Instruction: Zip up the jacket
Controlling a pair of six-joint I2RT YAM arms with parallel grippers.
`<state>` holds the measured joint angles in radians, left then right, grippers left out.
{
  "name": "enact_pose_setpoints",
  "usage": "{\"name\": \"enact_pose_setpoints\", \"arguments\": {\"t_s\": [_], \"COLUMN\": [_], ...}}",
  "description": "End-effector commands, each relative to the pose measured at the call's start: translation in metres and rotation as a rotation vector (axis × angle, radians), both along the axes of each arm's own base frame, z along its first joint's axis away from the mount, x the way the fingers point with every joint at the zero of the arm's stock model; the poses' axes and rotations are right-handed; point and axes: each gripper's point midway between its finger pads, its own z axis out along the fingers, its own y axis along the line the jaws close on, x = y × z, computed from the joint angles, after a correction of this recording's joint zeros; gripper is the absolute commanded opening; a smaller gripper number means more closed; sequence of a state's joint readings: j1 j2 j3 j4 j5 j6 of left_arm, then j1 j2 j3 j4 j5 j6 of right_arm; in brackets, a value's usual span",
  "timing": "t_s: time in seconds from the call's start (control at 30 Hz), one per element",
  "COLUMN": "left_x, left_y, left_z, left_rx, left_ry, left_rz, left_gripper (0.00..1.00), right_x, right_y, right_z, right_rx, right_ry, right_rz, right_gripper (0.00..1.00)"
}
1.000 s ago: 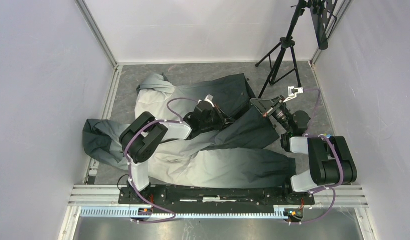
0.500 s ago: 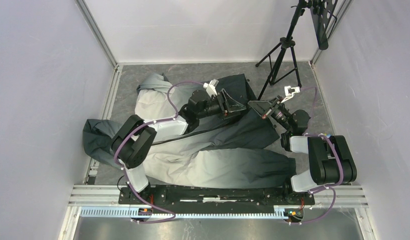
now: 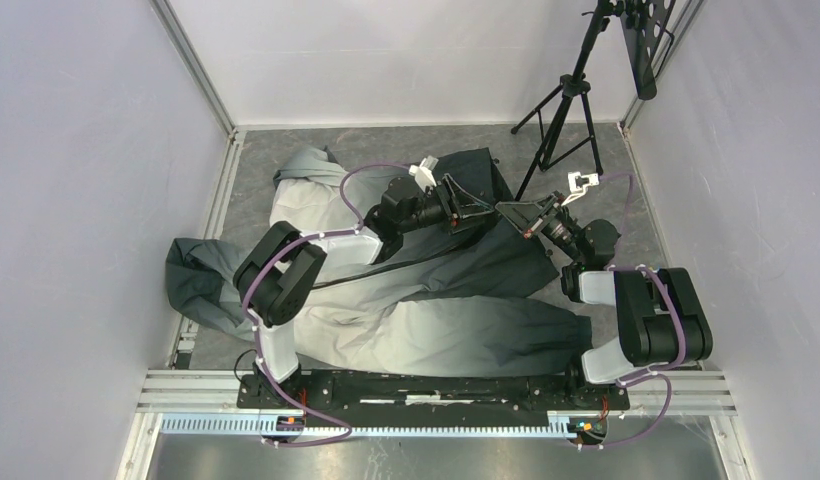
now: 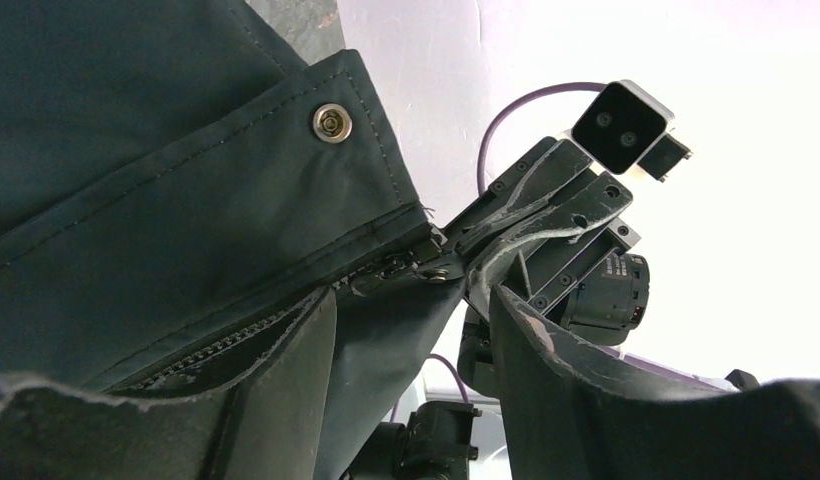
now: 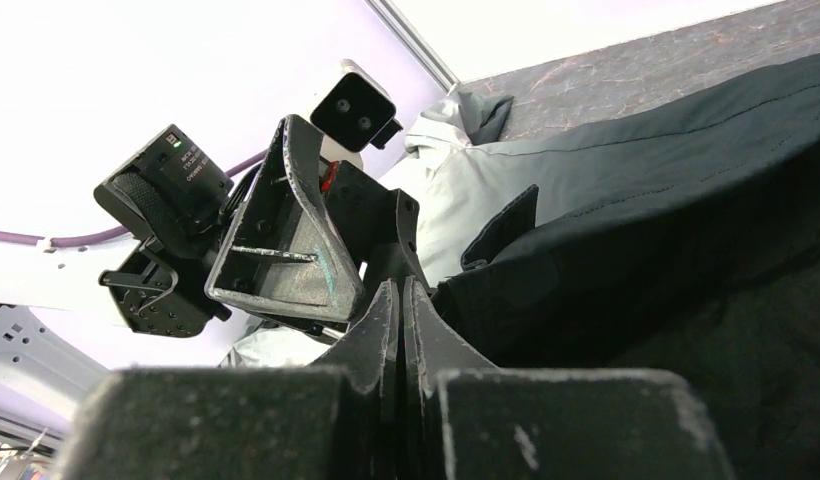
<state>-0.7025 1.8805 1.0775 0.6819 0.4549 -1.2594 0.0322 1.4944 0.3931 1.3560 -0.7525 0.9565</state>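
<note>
Left hand [image 3: 478, 212] lifted and spread above crumpled charcoal jacket [image 3: 436, 330]

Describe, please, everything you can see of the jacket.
The jacket is a large fabric garment shading from light grey to near-black. It lies crumpled across the table with its sleeves sprawled. Its dark hem corner, which has a metal snap and the zipper running to it, is lifted and pinched by the shut right gripper.

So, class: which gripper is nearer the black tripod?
Right. The right gripper, shut on the jacket hem, sits just beside the tripod nearest foot; the left gripper, open, hangs further left.
</note>
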Motion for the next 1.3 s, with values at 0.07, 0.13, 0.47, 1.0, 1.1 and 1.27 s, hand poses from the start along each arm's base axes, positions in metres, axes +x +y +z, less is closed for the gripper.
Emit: {"name": "enact_pose_setpoints", "arguments": {"t_s": [0.07,0.13,0.47,1.0,1.1,1.27], "left_x": [0.005,0.006,0.008,0.000,0.000,0.006], "left_y": [-0.003,-0.004,-0.011,-0.018,-0.014,0.002], "left_z": [0.009,0.006,0.020,0.049,0.047,0.051], "left_rx": [-0.043,-0.051,-0.110,-0.280,-0.289,-0.356], "left_ry": [-0.004,0.011,-0.015,0.012,0.026,0.042], "left_rz": [0.009,0.012,-0.019,-0.104,-0.091,-0.027], "left_gripper": [0.63,0.63,0.67,0.71,0.70,0.65], "right_x": [0.002,0.002,0.003,0.003,0.003,0.003], "right_y": [0.001,0.001,0.001,0.001,0.001,0.001], "right_z": [0.026,0.026,0.026,0.027,0.028,0.026], "right_rx": [0.012,0.010,0.014,0.018,0.019,0.019], "right_ry": [-0.113,-0.115,-0.114,-0.117,-0.118,-0.113], "right_rz": [0.015,0.014,0.015,0.015,0.014,0.014], "right_gripper": [0.00,0.00,0.00,0.00,0.00,0.00]}}
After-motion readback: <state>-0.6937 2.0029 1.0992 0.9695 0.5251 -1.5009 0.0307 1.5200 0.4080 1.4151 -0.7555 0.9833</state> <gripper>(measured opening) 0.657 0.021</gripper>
